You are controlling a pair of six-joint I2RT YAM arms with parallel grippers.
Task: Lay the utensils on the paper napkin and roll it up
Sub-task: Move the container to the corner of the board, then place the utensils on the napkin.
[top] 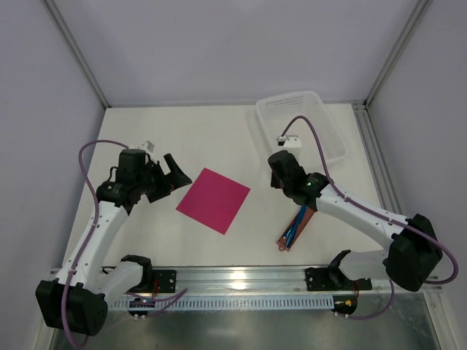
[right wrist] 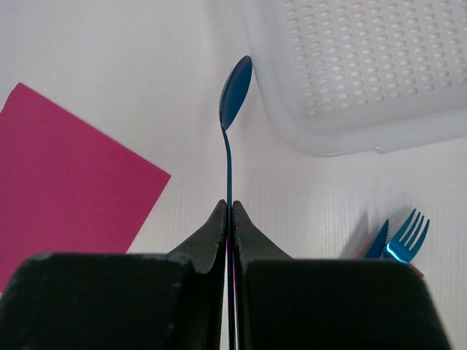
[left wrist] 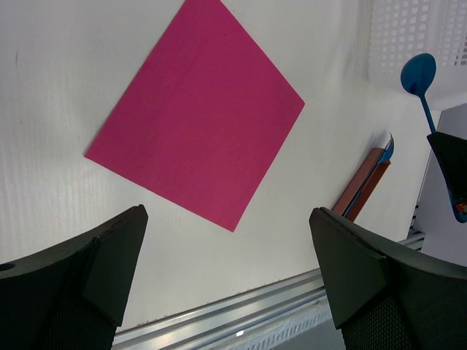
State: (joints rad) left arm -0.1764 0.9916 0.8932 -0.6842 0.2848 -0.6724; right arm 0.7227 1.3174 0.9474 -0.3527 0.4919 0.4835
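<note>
Utensils are in two places. The spoon point(right wrist: 235, 93) is clamped by its handle, edge-on, in the fully closed right gripper point(right wrist: 230, 211). It appears lifted off the table point(top: 219, 131), between the paper napkin point(top: 213, 200) and the basket point(top: 306, 120). The fork point(right wrist: 407, 237) and a knife-like piece point(right wrist: 378, 237) lie with the sleeve point(top: 295, 230), well apart from the napkin. Whether they lie on or inside the sleeve cannot be told.

The left gripper point(left wrist: 228, 213) stands wide open and empty, near the napkin's left corner.

Handling, as judged:
- **Utensils:** light, stiff, smooth metal. A thin handle may pivot between the pads, so grip at mid-handle.
- **Napkin:** thin and soft, likely to slide or crease. Pin one edge before rolling.
</note>
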